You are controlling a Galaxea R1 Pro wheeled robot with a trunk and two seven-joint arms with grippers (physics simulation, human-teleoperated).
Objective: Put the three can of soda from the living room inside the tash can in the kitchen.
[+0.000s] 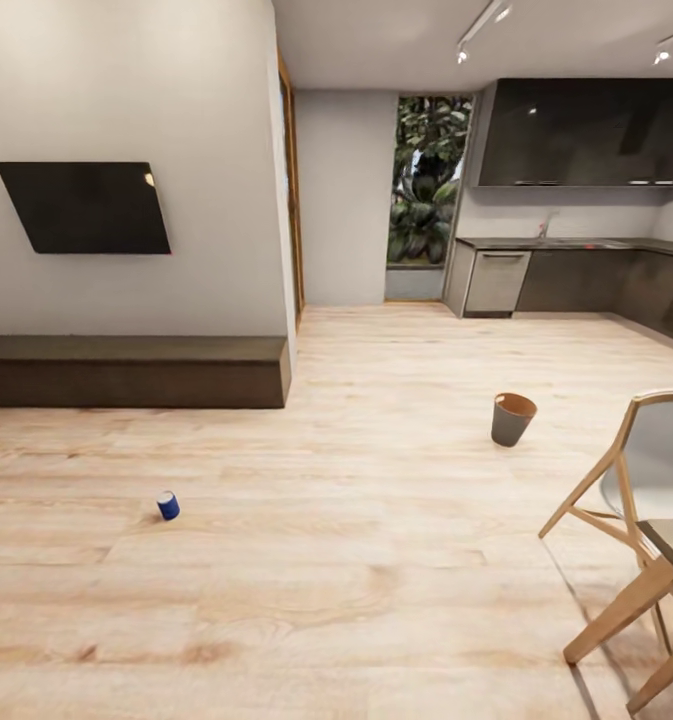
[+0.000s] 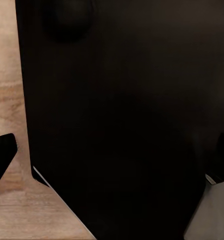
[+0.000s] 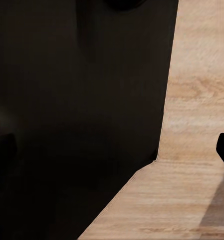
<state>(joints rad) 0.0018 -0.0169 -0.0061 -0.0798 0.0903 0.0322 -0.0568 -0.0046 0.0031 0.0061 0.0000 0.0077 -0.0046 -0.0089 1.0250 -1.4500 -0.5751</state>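
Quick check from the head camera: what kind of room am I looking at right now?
Probably an open-plan home: a wall-mounted screen over a low bench at left, a dark-cabinet kitchen at back right. A small bin stands on the pale wood floor.

A small grey bin [image 1: 513, 417] stands upright on the pale wood floor [image 1: 356, 560] before the kitchen; a blue can [image 1: 168, 505] lies well apart, near a low bench [image 1: 131, 370].

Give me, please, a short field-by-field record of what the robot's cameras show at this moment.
room: open space, pale wood floor, kitchen cabinets at the far right
bin: tash can, upright on the floor, no lid
small can: blue can on the floor, well left of the bin
furniture: wooden chair near right; low dark bench against the left wall
wall: dark screen
tools: state cannot be told
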